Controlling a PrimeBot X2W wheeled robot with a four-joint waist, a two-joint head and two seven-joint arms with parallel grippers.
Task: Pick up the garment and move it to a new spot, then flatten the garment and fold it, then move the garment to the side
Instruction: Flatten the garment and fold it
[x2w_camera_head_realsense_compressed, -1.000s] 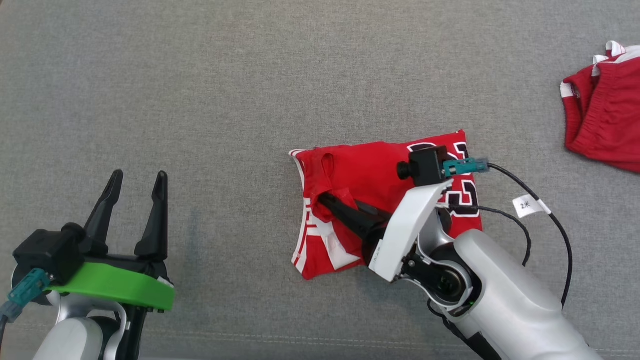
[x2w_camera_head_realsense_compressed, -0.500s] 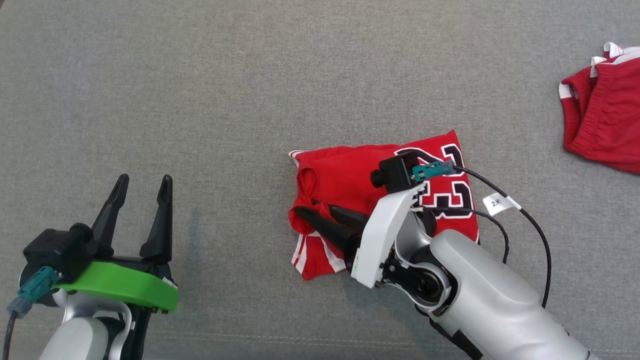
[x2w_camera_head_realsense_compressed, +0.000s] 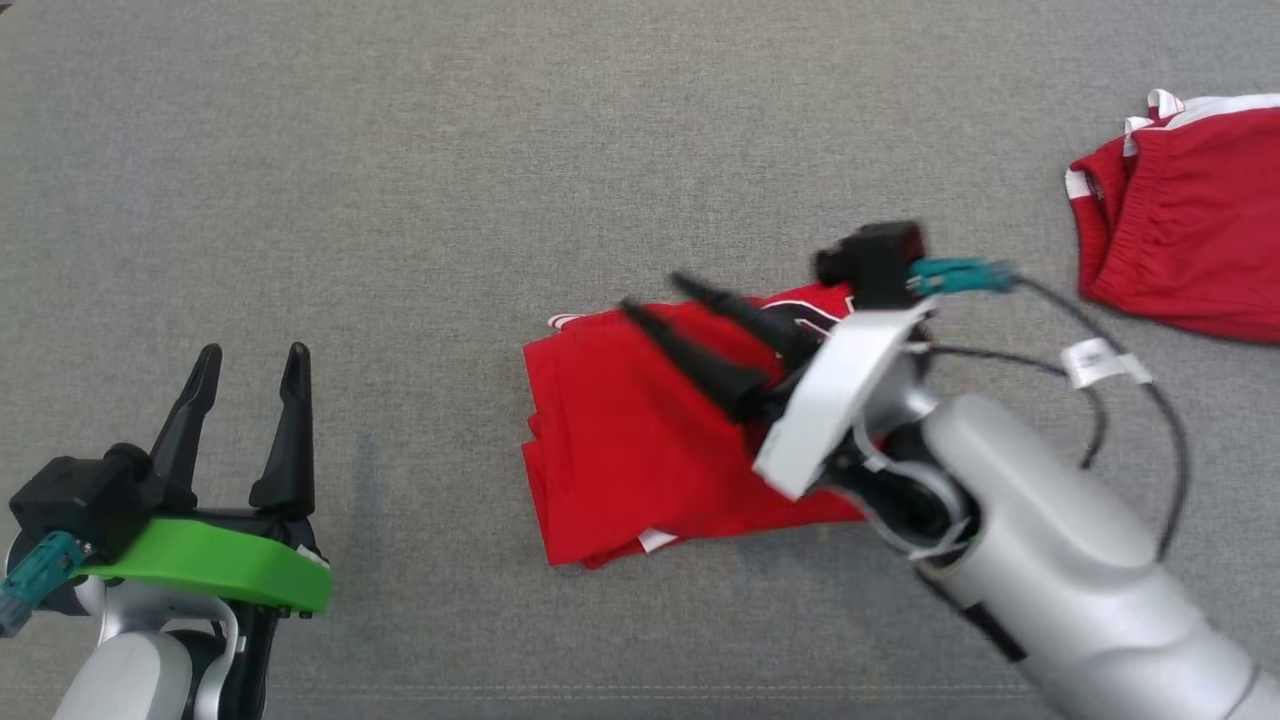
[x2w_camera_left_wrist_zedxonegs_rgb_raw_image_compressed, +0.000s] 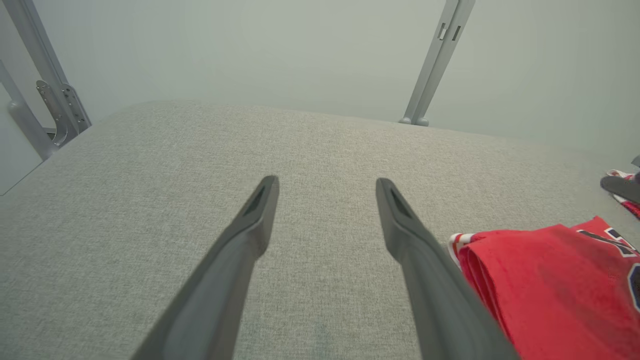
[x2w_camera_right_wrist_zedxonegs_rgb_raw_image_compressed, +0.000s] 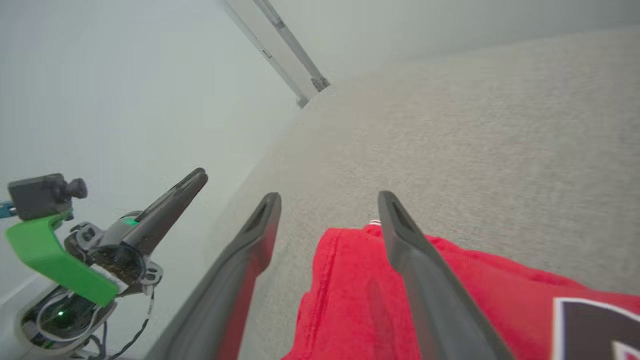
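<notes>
Hovering over the garment (x2w_camera_head_realsense_compressed: 620, 450) is the right end effector (x2w_camera_head_realsense_compressed: 652, 293) (jaws apart)

Garment (x2w_camera_head_realsense_compressed: 620, 450) lies folded mid-worktop (x2w_camera_head_realsense_compressed: 400, 180): red, roughly rectangular, numbered side up, white trim showing at the top-left corner and bottom edge. Right end effector (x2w_camera_head_realsense_compressed: 650, 293) is over its upper edge, fingers spread, nothing between them, tips pointing upper-left. Slightly blurred, contact unclear. The right arm covers the garment's right part. Black wrist camera (x2w_camera_head_realsense_compressed: 875, 262) has a teal plug, and a cable with a white tag (x2w_camera_head_realsense_compressed: 1100, 362) loops right. Left end effector (x2w_camera_head_realsense_compressed: 253, 352) is lower left, fingers apart, empty, pointing up, well apart from the garment, green bracket (x2w_camera_head_realsense_compressed: 200, 575) below. Red shorts (x2w_camera_head_realsense_compressed: 1180, 240) are bunched at the upper right edge.
</notes>
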